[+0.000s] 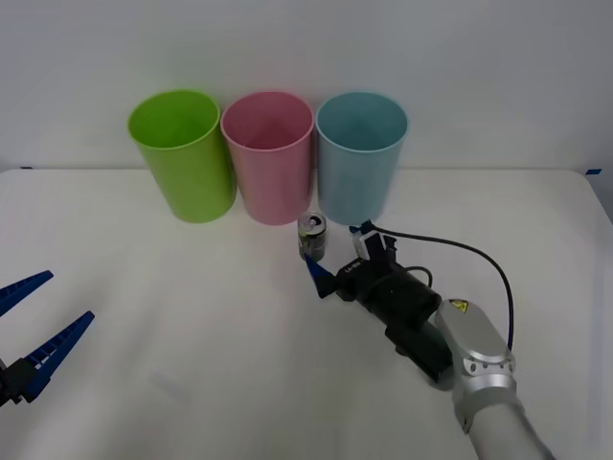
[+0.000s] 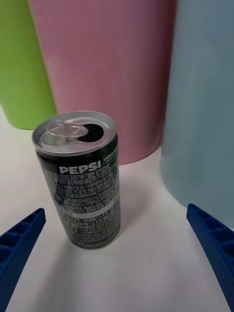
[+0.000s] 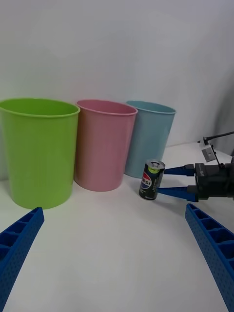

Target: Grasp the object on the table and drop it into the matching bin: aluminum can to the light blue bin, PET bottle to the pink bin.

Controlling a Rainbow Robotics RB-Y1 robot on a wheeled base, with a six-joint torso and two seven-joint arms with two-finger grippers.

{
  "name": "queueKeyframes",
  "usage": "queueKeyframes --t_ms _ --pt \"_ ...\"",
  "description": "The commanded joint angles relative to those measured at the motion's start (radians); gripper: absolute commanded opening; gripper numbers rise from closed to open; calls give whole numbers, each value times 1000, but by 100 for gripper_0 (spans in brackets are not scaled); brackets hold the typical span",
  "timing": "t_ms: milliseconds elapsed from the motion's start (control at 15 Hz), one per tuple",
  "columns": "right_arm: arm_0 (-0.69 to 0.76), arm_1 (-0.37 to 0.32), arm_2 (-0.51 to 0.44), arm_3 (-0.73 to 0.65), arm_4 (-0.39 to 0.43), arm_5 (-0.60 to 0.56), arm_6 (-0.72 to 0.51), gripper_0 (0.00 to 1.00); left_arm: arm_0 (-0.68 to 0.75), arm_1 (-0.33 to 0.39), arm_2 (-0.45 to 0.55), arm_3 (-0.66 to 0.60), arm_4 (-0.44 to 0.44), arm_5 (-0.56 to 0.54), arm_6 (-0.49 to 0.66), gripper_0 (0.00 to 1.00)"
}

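Approach step: our right end effector fingers apart, flanking upright aluminum can on bench before pink bin. Next: close, lift toward light blue bin. Left end effector apart, parked.

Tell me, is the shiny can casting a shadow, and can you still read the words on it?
In the right wrist view the aluminum can is sharp enough to read PEPSI, with a soft grey shadow on the table around its base; in the front view the can is too small to read, and the right gripper throws only a faint shadow.
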Motion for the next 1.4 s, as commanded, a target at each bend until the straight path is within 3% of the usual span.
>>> queueKeyframes --t_ms 67,533,1200,1267,1333,1400 --pt "-23 0 12 16 -2 29 6 100 0 0 0 0 0 0 0 100" --pt "-32 0 90 17 -57 81 14 100 0 0 0 0 0 0 0 100" --pt "-43 0 112 16 -71 115 26 100 0 0 0 0 0 0 0 100" --pt "-43 0 112 16 -71 115 28 76 0 0 0 0 0 0 0 100" --pt "-43 0 112 17 -74 116 28 24 0 0 0 0 0 0 0 100" --pt "-41 0 112 16 -75 120 28 3 0 0 0 0 0 0 0 100"
